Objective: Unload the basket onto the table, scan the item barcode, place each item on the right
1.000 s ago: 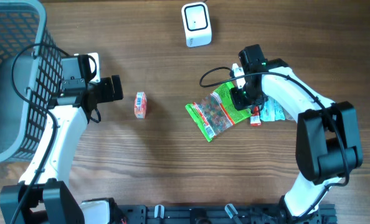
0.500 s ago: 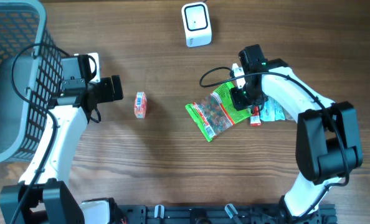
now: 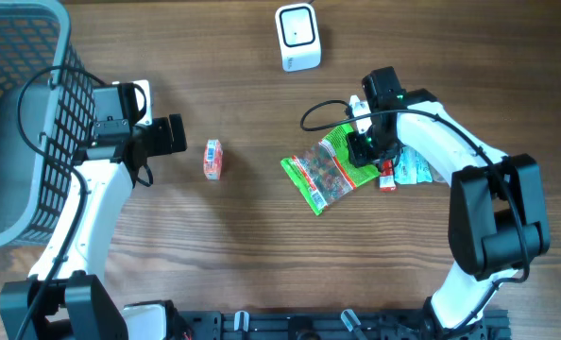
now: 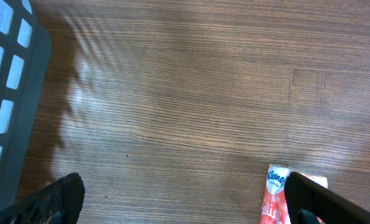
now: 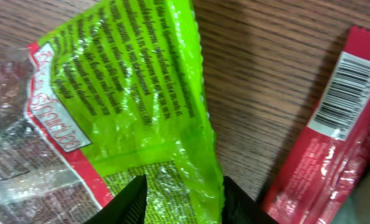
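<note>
A green and red snack bag [image 3: 330,170] lies flat on the wooden table; its printed back fills the right wrist view [image 5: 141,93]. My right gripper [image 3: 364,149] is down on the bag's right end. Its jaws [image 5: 184,202] stand partly apart astride the crumpled green edge. A white scanner [image 3: 297,36] stands at the back centre. A small red tissue pack [image 3: 212,159] lies at centre left. My left gripper [image 3: 178,134] hangs wide open just left of it; the pack [image 4: 277,198] shows beside the right finger, nothing between the jaws [image 4: 185,208].
A red stick packet with a barcode [image 5: 341,124] lies right of the bag, next to a pale blue packet [image 3: 416,168]. A dark mesh basket [image 3: 16,123] fills the left edge, close behind the left arm.
The right jaws have widened slightly over the bag's edge. The bag, the tissue pack and the left arm have not moved.
</note>
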`<state>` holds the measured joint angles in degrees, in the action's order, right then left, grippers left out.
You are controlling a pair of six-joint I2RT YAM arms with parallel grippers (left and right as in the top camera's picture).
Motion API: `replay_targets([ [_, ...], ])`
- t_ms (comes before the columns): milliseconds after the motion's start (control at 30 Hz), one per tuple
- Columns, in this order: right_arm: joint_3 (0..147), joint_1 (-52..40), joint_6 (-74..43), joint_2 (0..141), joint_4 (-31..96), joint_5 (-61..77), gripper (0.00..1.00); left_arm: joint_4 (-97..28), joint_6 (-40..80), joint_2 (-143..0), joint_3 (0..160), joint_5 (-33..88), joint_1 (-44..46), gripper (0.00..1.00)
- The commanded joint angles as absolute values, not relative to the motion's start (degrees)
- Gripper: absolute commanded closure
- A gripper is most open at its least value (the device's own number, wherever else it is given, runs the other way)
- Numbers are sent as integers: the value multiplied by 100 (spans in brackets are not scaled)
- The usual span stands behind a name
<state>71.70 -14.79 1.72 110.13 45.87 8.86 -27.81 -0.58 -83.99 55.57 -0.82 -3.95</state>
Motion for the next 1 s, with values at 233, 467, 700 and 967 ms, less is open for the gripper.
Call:
replay_targets([
  [233,7137,-1492,150,10897,4617,1125,56,-2652,-84,-8315,5631,-91,-425,0],
  [467,7137,-1492,248,10897,4508,1194,32,-2703,827,-8315,5631,3144,-425,0],
  [700,7137,-1492,624,10951,4313,1841,32,-3061,2296,-8322,5627,3660,8,0],
  [967,7061,-1492,338,10954,4377,1850,36,-2941,2473,-8329,5625,3627,506,51],
])
